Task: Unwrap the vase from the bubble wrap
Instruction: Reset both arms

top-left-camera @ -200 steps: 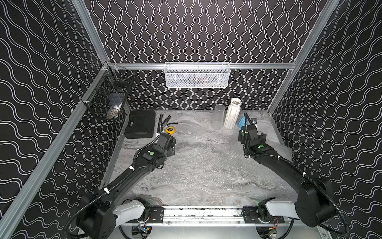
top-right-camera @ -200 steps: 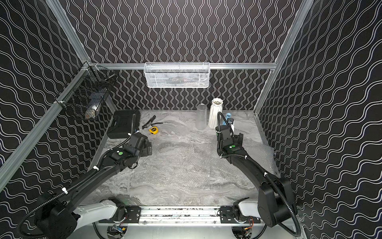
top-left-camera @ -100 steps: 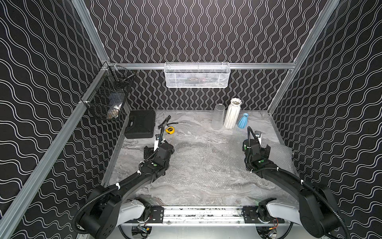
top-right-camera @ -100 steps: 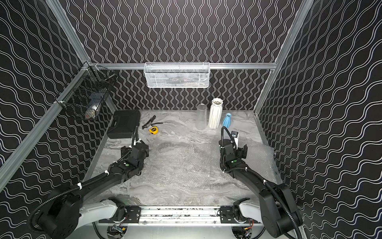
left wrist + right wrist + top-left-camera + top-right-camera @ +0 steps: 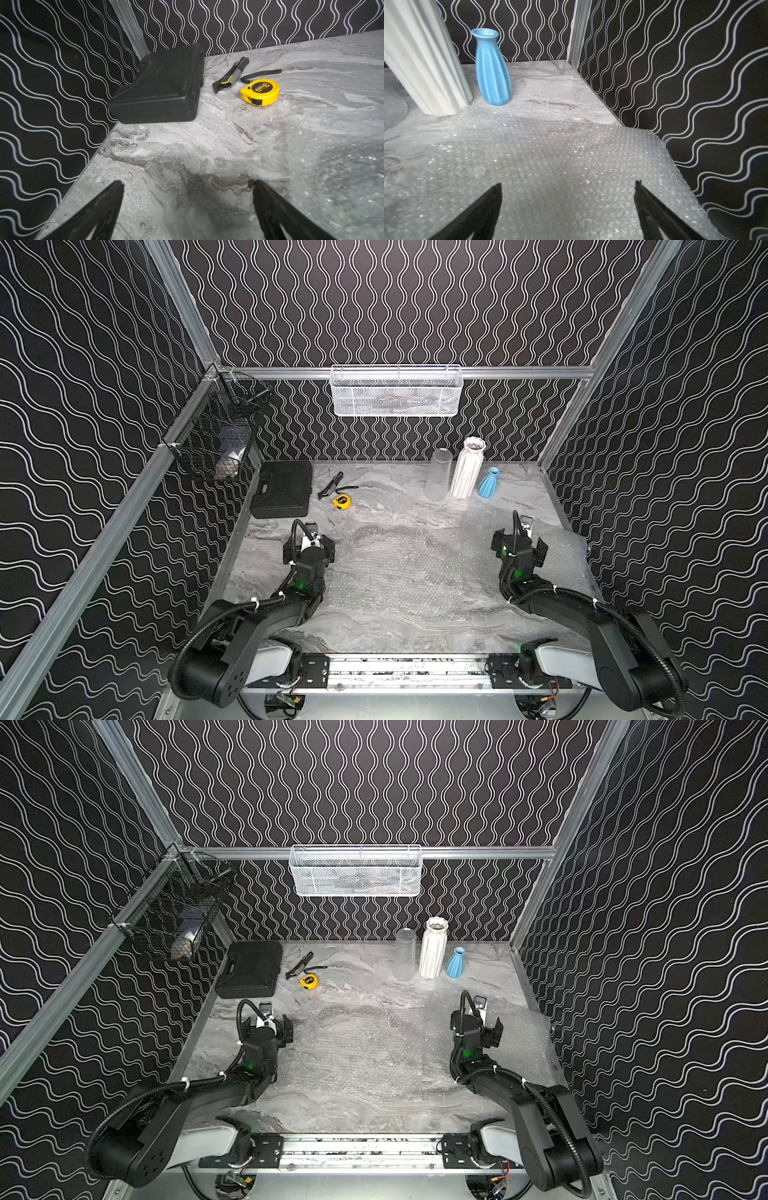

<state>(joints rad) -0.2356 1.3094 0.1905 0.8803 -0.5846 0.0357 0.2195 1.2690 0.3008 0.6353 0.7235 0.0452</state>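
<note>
The bubble wrap lies spread flat over the middle and right of the marble table, its right corner curling against the wall. The small blue vase stands bare and upright at the back right, off the wrap. My left gripper is open above bare table at the wrap's left edge, holding nothing. Over the wrap's right part my right gripper hangs open and empty, well in front of the vase.
A tall white ribbed vase and a clear glass cylinder stand beside the blue one. A black case, utility knife and yellow tape measure lie back left. Wire baskets hang on the walls.
Both arms have drawn back toward the front of the table and sunk lower. The right gripper has come away from the blue vase, which now stands alone.
</note>
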